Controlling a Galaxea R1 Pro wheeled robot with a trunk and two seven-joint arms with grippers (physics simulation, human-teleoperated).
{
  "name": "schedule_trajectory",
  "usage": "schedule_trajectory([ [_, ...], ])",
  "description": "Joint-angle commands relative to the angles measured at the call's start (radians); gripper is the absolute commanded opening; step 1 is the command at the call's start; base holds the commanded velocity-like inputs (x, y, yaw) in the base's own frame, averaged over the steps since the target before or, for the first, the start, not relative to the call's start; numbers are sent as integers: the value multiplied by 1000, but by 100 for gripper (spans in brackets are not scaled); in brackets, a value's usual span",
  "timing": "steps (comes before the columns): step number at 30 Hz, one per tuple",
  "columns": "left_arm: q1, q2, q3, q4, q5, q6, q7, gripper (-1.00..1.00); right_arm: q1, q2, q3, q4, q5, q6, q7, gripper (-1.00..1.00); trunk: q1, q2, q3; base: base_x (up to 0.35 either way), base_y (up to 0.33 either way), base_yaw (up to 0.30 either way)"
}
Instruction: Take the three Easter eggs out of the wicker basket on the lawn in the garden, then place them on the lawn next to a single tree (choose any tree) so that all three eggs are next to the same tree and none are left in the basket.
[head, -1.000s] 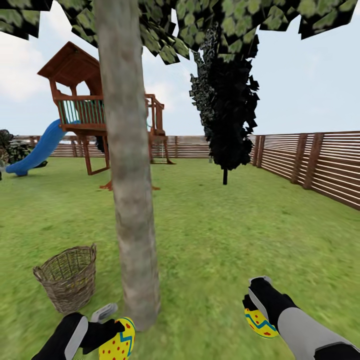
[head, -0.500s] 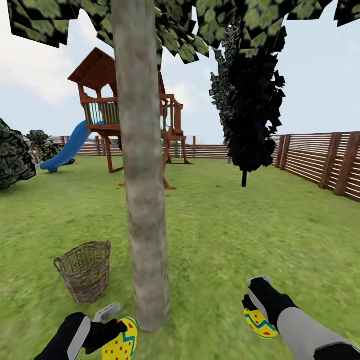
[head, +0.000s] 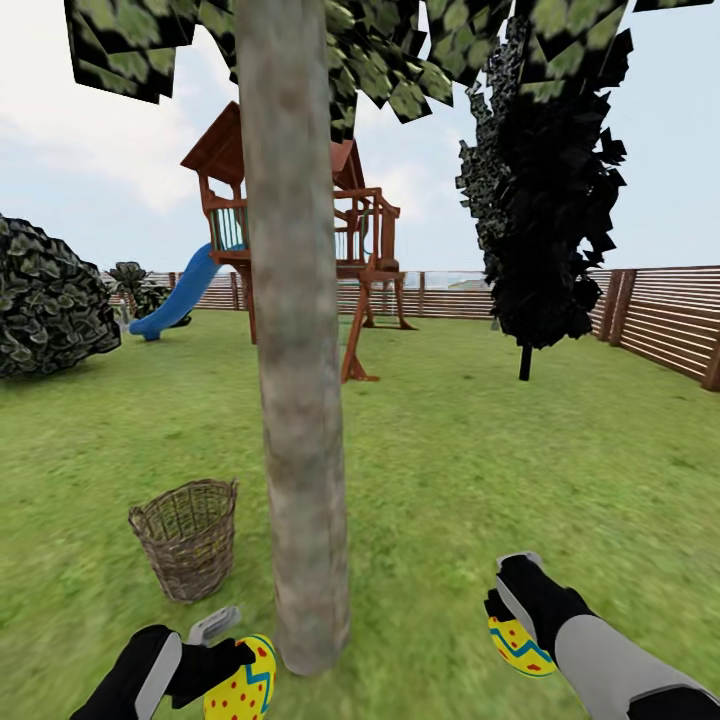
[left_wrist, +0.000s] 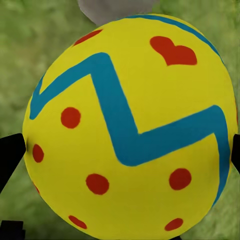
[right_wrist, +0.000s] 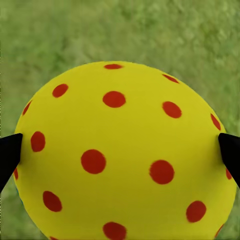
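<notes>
My left gripper (head: 232, 668) is shut on a yellow Easter egg (head: 241, 679) with red dots and a blue zigzag, low at the foot of the tree's pale mottled trunk (head: 297, 380). That egg (left_wrist: 130, 130) looms large in the left wrist view, over grass. To the right of the trunk my right gripper (head: 512, 622) is shut on a second egg (head: 520, 645); the right wrist view looks onto its dotted end (right_wrist: 125, 155). The brown wicker basket (head: 188, 537) stands on the lawn (head: 450, 470) just left of the trunk. I cannot see into it.
A wooden play tower (head: 300, 230) with a blue slide (head: 180, 298) stands behind the trunk. A dark columnar tree (head: 545, 200) rises at the right, a dark bush (head: 50, 300) at the left. A slatted wooden fence (head: 660, 315) bounds the lawn.
The whole picture has shifted to the right, so the camera has turned left. Both grippers hold their eggs in the same place in the view.
</notes>
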Motion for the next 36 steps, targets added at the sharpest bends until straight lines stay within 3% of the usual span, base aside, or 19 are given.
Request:
schedule_trajectory([
  [1,-1,1,3,-1,-6,5,-7,-100,0,0,7,-2,-8,5,-5,-100,0,-1,-1,5,-7,8],
  [2,-1,3,3,-1,-5,5,-8,-100,0,2,7,-1,-8,4,-5,-100,0,-1,-1,3,-4,4],
  [5,-1,49,12,-7,-3,8,-8,-100,0,8,6,14,-9,1,-2,-100,0,-1,-1,0,0,0],
  [12,-1,109,9,-13,-6,18,-10,-100,0,13,5,18,-10,2,-1,-100,0,-1,-1,0,0,0],
  [13,-1,117,7,-14,-21,17,-5,-100,0,12,5,18,-10,1,-1,-100,0,-1,-1,0,0,0],
  [14,-1,125,6,-18,-62,17,8,-100,0,12,4,18,-10,1,-2,-100,0,-1,-1,0,0,0],
  [15,-1,127,10,-26,-135,19,25,-100,0,12,4,18,-11,1,-2,-100,0,-1,-1,0,0,0],
  [16,-1,126,11,-31,-174,18,35,-100,0,12,4,18,-11,0,-2,-100,0,-1,-1,0,0,0],
  [17,-1,125,10,-35,-189,19,39,-100,0,13,4,18,-11,0,-2,-100,0,-1,-1,0,0,0],
  [22,-1,129,19,-138,-200,24,42,-100,0,12,4,18,-11,0,0,-100,0,-1,-1,0,0,0],
  [26,-1,132,60,-136,-198,26,40,-100,0,13,4,18,-11,0,1,-100,0,-1,-1,0,0,0],
  [36,-1,128,65,-136,-193,24,33,-100,0,12,4,18,-11,0,0,-100,0,-1,-1,0,0,0],
])
